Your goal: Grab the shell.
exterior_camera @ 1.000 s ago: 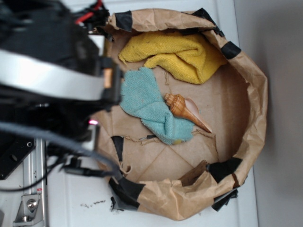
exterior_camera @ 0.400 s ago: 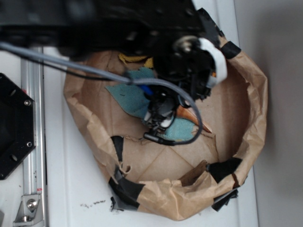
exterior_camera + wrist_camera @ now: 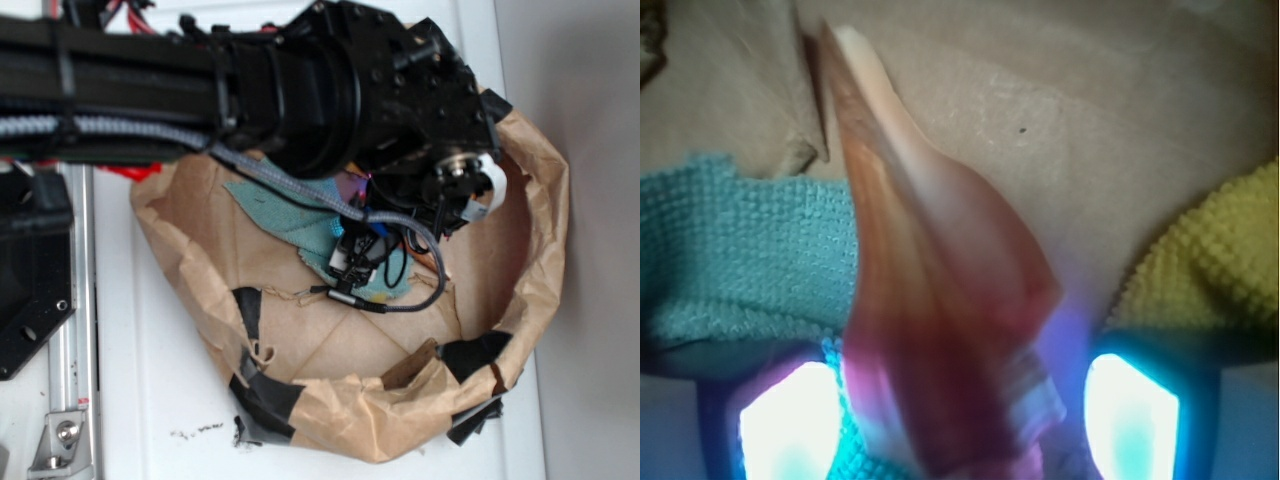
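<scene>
Inside a crumpled brown paper basin (image 3: 530,200), the gripper (image 3: 958,415) is straddling, jaws wide, the orange-brown spiral shell (image 3: 930,300) beside a teal cloth (image 3: 740,250).

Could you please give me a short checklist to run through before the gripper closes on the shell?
1. Shell lies between the two lit finger pads: ok, wrist view shows one pad on each side.
2. Jaws are open: ok, a gap shows on both sides of the shell.
3. Teal cloth is out of the grip: not ok, it sits right by the left pad.
4. Yellow cloth is out of the grip: cannot tell, it lies close above the right pad.
5. Gripper is low enough: cannot tell; in the exterior view the arm hides the shell.
</scene>
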Controlling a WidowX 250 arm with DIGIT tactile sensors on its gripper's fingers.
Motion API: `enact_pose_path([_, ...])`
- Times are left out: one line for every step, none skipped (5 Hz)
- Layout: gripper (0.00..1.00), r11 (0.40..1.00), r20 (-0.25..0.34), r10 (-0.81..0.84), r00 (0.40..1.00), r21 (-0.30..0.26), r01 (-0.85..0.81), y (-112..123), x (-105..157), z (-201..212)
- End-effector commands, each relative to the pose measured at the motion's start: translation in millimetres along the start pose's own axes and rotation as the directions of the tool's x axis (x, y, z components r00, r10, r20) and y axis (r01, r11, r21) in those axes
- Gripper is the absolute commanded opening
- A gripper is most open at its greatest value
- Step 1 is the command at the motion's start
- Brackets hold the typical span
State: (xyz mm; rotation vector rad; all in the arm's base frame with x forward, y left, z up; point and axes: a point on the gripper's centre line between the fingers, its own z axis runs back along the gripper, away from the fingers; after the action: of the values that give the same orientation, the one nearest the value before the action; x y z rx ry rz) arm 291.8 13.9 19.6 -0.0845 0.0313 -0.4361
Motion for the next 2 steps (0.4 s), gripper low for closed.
enact_pose_path([0.00,0.998,0.032,-0.034,0.999,0.048,0.033,-31.9,2.9,18.2])
enact_pose_path([0.00,1.000,0.107,0.011,0.994,-0.006,-0.011,-27.5,9.2,70.1])
